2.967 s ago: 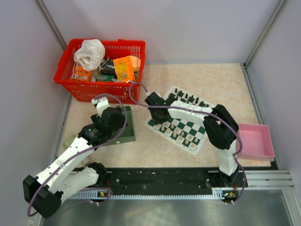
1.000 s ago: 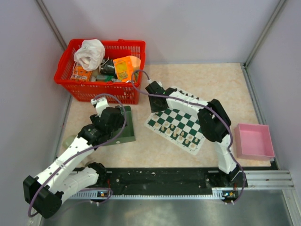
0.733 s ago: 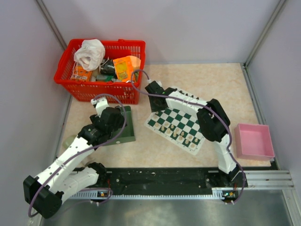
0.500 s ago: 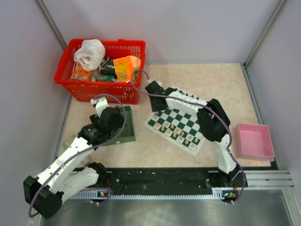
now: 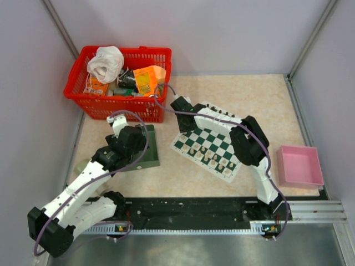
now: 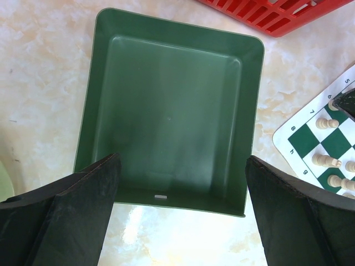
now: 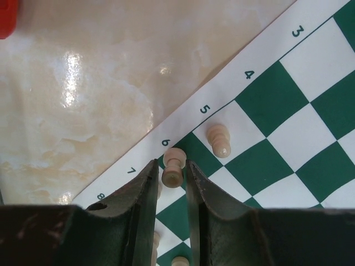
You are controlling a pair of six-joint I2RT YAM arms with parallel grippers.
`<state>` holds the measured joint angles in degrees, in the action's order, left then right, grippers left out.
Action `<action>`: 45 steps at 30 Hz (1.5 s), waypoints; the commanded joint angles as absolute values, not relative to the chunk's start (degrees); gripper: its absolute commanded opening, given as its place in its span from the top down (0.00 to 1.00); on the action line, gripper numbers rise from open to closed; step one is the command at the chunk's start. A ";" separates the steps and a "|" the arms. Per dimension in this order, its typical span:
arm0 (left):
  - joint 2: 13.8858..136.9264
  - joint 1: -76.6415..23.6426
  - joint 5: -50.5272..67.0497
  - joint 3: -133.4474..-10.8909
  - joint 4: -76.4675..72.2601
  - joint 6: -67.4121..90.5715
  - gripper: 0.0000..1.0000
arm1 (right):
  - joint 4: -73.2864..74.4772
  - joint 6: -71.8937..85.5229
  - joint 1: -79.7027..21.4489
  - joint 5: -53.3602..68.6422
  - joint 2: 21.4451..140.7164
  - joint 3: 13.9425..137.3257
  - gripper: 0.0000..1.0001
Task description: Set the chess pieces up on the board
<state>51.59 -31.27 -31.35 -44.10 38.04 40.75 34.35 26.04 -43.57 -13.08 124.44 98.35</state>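
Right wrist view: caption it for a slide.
Right claw around a cream pawn beside the 6 mark on the board.

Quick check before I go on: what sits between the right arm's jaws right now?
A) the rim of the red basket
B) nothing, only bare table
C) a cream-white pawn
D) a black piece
C: the right wrist view shows a cream-white pawn standing between the jaws of the right gripper, on the board beside the 6 label. Whether they pinch it yet is unclear.
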 commanded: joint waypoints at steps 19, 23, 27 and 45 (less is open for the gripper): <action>50.98 -30.94 -31.73 -43.68 36.65 40.69 0.01 | 34.28 24.52 -42.98 -15.38 122.09 101.60 0.83; 51.15 -30.94 -31.38 -43.86 36.30 40.69 0.01 | 34.36 23.47 -42.98 -15.91 119.36 101.51 0.84; 51.50 -30.94 -31.11 -44.03 36.04 40.52 0.01 | 34.37 22.77 -43.50 -15.82 116.72 100.64 0.84; 51.06 -30.94 -31.55 -44.12 36.47 40.78 0.01 | 32.35 24.26 -49.92 -10.99 114.87 93.52 0.84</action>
<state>51.62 -31.16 -30.92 -44.07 37.95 40.77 33.74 23.62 -49.10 -12.19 116.16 94.89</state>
